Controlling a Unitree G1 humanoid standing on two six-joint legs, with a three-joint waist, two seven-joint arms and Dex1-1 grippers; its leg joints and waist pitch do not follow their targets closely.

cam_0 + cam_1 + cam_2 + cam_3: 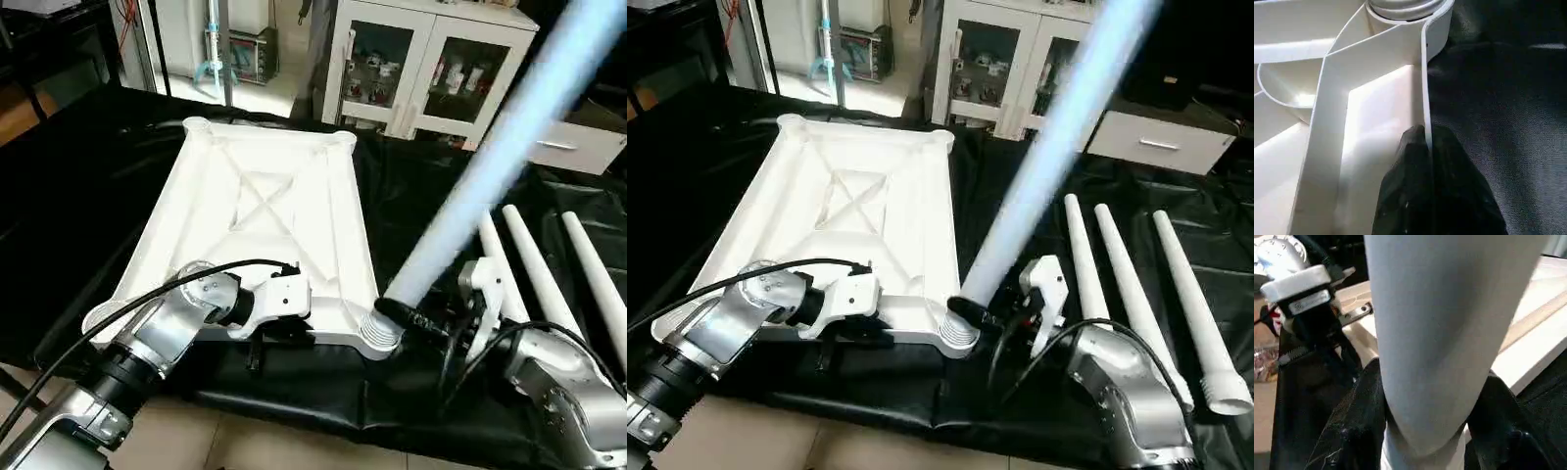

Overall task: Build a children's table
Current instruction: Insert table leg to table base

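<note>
The left arm (pixel 147 343) reached in from the near left corner, a black cable (pixel 147 289) looping over its silver forearm. Its left gripper (pixel 1427 147) was pressed together on the near rim of the tabletop (pixel 255 206), one black finger (pixel 1410 161) inside the thin white wall and the other outside it, pinching that wall between them.

The tabletop lay upside down on a black sheet (pixel 88 166), its crossed ribs facing up and round sockets at its corners; the two far sockets stood bare near the far edge of the sheet. The wrist camera of the left arm looked along the rim toward the near right socket (pixel 380 333), which sat at the corner just past the pinched spot.

In that near right socket stood one leg (pixel 490 157), its ribbed threaded end (pixel 958 331) at the socket mouth and its long white tube leaning up and away to the right, out past the top of the head views. The right gripper (pixel 404 313) was closed around the leg just above the threads, a black finger (pixel 1359 421) on either side of the tube, with the jaws held apart by its width.

Right of the gripper, three more legs (pixel 1127 284) lay side by side on the black sheet, thick ends toward the robot. The right arm (pixel 1127 392) came in from the near right corner. Beyond the sheet stood a white cabinet (pixel 421 59) with glass doors.
</note>
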